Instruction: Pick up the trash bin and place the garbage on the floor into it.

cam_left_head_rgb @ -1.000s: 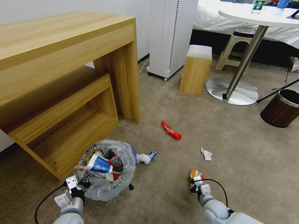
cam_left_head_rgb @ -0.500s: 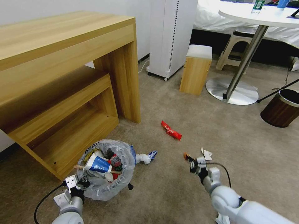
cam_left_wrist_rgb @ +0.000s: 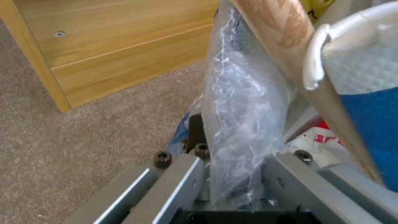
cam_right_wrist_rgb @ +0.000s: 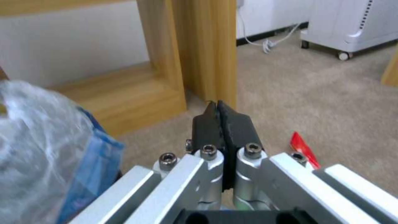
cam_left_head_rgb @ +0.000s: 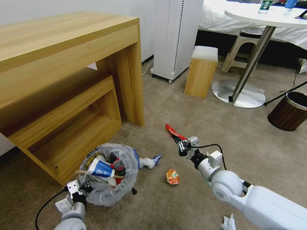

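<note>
Carpet holds three loose pieces — one bin.

The trash bin sits on the floor before the shelf; right of it lie two wrappers, one nearer.

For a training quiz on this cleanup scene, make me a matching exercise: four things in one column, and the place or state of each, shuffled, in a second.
Things:
1. cup
2. orange wrapper
3. left gripper
4. right gripper

Places or states:
A. shut and empty, near the red wrapper
B. lying on the carpet, outside the bin
C. shut on the bin's rim
D. inside the bin

Pairs: 1-D, 2-B, 3-C, 4-A.
</note>
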You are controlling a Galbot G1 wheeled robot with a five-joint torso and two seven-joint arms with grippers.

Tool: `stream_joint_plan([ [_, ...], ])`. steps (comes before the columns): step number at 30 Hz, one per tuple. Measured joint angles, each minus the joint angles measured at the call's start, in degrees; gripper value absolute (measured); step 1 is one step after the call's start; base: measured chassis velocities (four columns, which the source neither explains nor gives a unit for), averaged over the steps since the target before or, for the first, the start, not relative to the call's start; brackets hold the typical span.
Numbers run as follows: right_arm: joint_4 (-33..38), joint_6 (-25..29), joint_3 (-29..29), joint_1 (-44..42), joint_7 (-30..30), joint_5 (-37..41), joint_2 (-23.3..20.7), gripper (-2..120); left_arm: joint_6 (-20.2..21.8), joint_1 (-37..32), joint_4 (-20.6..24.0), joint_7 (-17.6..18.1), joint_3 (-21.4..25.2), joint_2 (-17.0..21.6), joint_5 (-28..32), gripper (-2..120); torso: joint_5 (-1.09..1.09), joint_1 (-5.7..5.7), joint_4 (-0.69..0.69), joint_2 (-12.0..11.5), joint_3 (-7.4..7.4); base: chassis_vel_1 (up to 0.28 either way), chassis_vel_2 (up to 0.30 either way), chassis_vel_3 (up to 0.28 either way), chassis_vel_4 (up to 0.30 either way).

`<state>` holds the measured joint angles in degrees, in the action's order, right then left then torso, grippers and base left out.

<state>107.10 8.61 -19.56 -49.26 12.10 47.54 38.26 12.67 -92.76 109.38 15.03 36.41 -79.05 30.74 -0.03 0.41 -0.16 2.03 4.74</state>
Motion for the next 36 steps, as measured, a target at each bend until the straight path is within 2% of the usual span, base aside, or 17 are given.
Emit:
stream_joint_plan([
  [9, -1.52, -0.04, -0.03, -0.9, 0.39, -0.65, 0.43, 0, 0.22, -0.49, 0.94, 0.17, 0.28, 0.56, 0.29, 0, -0.02, 0.0, 0.01, 0.0, 0.0, 0.0, 0.0, 0.0, 0.0],
  [17, -2.59, -1.83, 0.0, -1.37, 2.28, 0.15, 1.56, 11, 0.24, -0.75, 1.2, 0.18, 0.49, 0.9, 0.52, 0, -0.01, 0.0, 0.02, 0.0, 0.0, 0.0, 0.0, 0.0, 0.0],
  [21, -4.13, -5.29, -0.36, -2.22, 5.34, 0.37, 2.32, 33, 0.17, -0.63, 0.98, 0.17, 0.45, 1.1, 0.59, 0, 0.0, 0.0, 0.02, 0.01, 0.0, 0.0, 0.0, 0.0, 0.0],
  [22, -4.13, -5.29, -0.36, -2.22, 5.34, 0.37, 2.32, 33, 0.17, -0.63, 0.98, 0.17, 0.45, 1.1, 0.59, 0, 0.0, 0.0, 0.02, 0.01, 0.0, 0.0, 0.0, 0.0, 0.0],
  [25, -5.37, -12.08, -1.45, -2.67, 11.42, 0.59, 3.32, 48, 0.13, -0.59, 0.91, 0.14, 0.45, 1.47, 0.79, 0, 0.0, -0.01, 0.02, 0.0, 0.0, 0.0, 0.0, 0.0, 0.0],
  [27, -6.56, -14.02, -2.16, -2.68, 12.98, 0.69, 3.8, 52, 0.14, -0.54, 0.91, 0.13, 0.47, 1.57, 0.96, 0, 0.0, -0.01, 0.02, 0.0, 0.0, 0.0, 0.0, 0.0, 0.0],
  [29, -8.47, -14.52, -3.04, -2.49, 13.7, 0.36, 4.61, 61, 0.14, -0.54, 0.88, 0.14, 0.47, 1.68, 1.04, 0, 0.0, -0.01, 0.0, 0.01, 0.0, 0.0, 0.0, 0.0, 0.0],
  [30, -8.47, -14.52, -3.04, -2.49, 13.7, 0.36, 4.61, 61, 0.14, -0.54, 0.88, 0.14, 0.47, 1.68, 1.04, 0, 0.0, -0.01, 0.0, 0.01, 0.0, 0.0, 0.0, 0.0, 0.0],
  [33, -12.55, -16.41, -4.59, -1.26, 14.77, 0.46, 7.04, 75, 0.1, -0.26, 0.36, 0.14, 0.34, 1.76, 1.09, 0, 0.02, -0.01, 0.04, 0.01, -0.01, 0.0, 0.0, 0.0, 0.0],
  [34, -12.55, -16.41, -4.59, -1.26, 14.77, 0.46, 7.04, 75, 0.1, -0.26, 0.36, 0.14, 0.34, 1.76, 1.09, 0, 0.02, -0.01, 0.04, 0.01, -0.01, 0.0, 0.0, 0.0, 0.0],
  [36, -14.38, -17.14, -5.45, -0.77, 15.36, 0.47, 8.43, 84, 0.03, 0.1, 0.0, 0.13, 0.17, 1.76, 1.1, 0, 0.03, -0.01, 0.04, 0.01, -0.01, 0.0, 0.0, 0.0, 0.0],
])
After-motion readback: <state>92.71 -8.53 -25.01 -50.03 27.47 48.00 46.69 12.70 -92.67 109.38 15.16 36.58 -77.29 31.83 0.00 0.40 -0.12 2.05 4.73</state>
